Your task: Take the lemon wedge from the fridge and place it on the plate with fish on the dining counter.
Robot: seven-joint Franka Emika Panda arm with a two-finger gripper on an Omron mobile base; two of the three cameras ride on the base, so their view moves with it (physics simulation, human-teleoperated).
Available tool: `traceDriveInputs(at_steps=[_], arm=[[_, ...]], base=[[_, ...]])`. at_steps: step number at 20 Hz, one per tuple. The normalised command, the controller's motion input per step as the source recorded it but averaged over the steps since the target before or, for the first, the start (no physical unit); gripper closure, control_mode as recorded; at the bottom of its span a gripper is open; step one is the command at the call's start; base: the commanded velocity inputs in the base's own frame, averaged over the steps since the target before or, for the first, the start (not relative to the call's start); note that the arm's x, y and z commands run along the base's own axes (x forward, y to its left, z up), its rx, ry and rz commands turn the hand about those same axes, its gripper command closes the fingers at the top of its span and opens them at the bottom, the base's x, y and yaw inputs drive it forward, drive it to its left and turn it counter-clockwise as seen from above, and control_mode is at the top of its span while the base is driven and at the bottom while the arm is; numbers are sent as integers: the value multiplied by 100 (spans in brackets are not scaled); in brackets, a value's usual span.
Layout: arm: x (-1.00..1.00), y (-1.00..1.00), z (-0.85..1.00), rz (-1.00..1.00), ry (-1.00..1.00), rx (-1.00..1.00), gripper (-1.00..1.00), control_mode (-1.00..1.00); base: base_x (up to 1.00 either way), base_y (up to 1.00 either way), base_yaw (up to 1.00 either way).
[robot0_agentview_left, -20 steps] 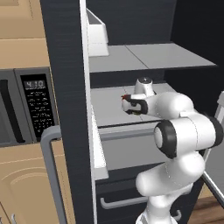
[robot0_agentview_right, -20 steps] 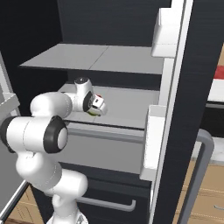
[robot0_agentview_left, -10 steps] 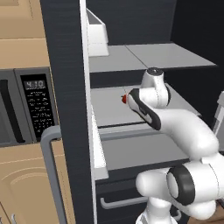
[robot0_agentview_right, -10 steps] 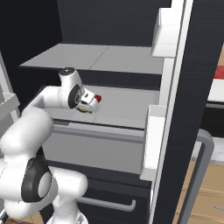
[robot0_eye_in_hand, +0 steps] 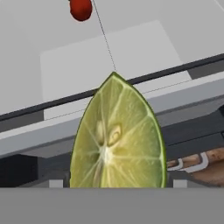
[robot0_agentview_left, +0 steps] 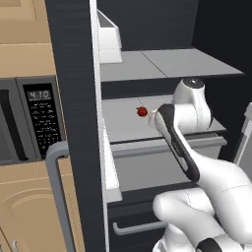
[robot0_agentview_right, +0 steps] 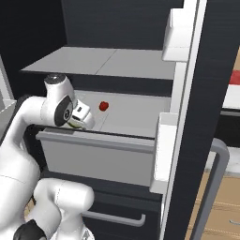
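Jaws hold the lemon wedge (robot0_eye_in_hand: 117, 140): in the hand view it sits right up against the camera, cut face toward it, pale seeds and green rind edge visible, point away from the fingers. Gripper (robot0_agentview_right: 78, 123) sits at the front lip of the fridge (robot0_agentview_left: 74, 59) middle shelf (robot0_agentview_right: 136, 115), just above the grey drawer front (robot0_agentview_right: 93, 157); a sliver of yellow-green shows under the hand in the right base view. In the left base view the gripper itself is hidden behind the arm's forearm, so the grip can't be read there.

Small red round fruit (robot0_agentview_left: 142, 111) lies on that same shelf, further back than the gripper and apart from it; also seen in the right base view (robot0_agentview_right: 104, 106) and far in the hand view (robot0_eye_in_hand: 81, 8).

Fridge door stands open, white door bin (robot0_agentview_right: 180, 35) on it, long grey bar handle (robot0_agentview_left: 59, 192) toward the camera. Black microwave (robot0_agentview_left: 29, 118) with keypad is left of the fridge, set in tan cabinets (robot0_agentview_left: 29, 206). Lower fridge drawer handle (robot0_agentview_right: 112, 218) is below the shelf.
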Motion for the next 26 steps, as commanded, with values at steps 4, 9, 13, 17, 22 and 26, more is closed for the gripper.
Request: traceDriveInputs(at_steps=[4,9,13,17,22,26], arm=[[-100,0,39,0,-11,7,100,-100],[-98,0,99,1,-47,-1,100,-100],[-67,0,87,5,-45,-3,100,-100],[-3,0,5,0,-3,0,100,-100],[-27,0,0,1,3,0,100,100],[0,0,0,0,0,0,100,100]], base=[[0,0,0],[0,0,0],[0,0,0],[0,0,0],[-20,0,2],[-100,2,30]])
